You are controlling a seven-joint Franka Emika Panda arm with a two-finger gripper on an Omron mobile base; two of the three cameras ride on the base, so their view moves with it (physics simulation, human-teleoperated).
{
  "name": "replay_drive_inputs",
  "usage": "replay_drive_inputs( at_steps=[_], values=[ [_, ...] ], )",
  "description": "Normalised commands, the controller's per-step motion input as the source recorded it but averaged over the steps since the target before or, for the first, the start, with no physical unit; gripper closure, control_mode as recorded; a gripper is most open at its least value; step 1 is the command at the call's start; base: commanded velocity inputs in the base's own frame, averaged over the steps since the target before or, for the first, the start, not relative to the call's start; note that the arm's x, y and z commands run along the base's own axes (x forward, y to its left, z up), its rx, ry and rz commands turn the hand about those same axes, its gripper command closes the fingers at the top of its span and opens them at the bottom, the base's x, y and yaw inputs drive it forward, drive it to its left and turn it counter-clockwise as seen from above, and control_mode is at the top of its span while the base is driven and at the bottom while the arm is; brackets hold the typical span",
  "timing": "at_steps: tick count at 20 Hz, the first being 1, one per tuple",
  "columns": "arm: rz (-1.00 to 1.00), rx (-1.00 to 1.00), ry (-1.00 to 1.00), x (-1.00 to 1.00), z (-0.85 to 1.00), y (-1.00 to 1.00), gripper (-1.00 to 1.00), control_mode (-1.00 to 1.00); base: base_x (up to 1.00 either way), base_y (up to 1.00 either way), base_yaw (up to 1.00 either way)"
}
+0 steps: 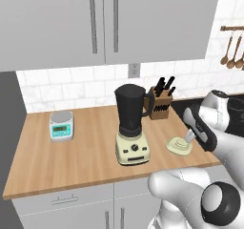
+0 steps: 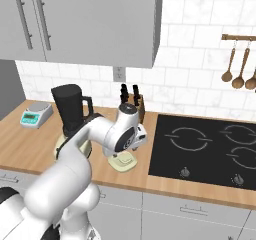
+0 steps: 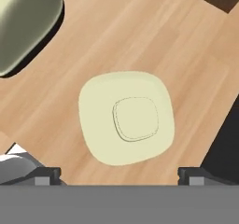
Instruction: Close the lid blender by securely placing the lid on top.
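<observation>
1. Lid (image 3: 127,117) lies flat on the wooden counter (image 1: 86,151), knob (image 3: 136,118) facing up, apart from the blender (image 1: 131,125).
2. In the left base view the lid (image 1: 178,146) sits at about 3 o'clock from the blender's base, near the counter's front edge.
3. In the right base view the lid (image 2: 122,161) lies between the blender (image 2: 71,119) and the cooktop (image 2: 205,151), partly hidden by the arm.
4. The lid is a rounded square, so no long axis stands out; in the hand view its corners point towards roughly 1, 4, 7 and 10 o'clock.
5. The blender stands upright, its dark jar open at the top, long axis vertical; in the left base view the handle points towards 3 o'clock, at the knife block (image 1: 161,101).
6. The gripper (image 3: 119,174) hangs above the lid with its jaws spread wide, one fingertip (image 3: 44,173) at 7 o'clock of the lid and the other at 5 o'clock, holding nothing.
7. In the hand view the blender's cream base (image 3: 23,22) shows at 10 o'clock from the lid.
8. A scale (image 1: 62,125) sits at 9 o'clock from the blender in the left base view, well apart.
</observation>
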Motion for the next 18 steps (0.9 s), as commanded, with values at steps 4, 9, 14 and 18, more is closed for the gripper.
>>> replay_drive_inputs(
  at_steps=[4,9,14,18],
  values=[
    [0.03,0.00,0.00,0.05,0.00,0.00,-1.00,-1.00,0.00,0.00,0.00],
    [0.03,-0.01,0.06,0.09,-0.11,0.00,-1.00,-1.00,0.00,0.00,0.00],
    [0.00,0.00,0.15,0.29,-0.06,0.00,-1.00,-1.00,0.00,0.00,0.00],
    [0.00,0.00,0.13,0.19,-0.01,0.00,-1.00,-1.00,0.00,0.00,0.00]
  ],
)
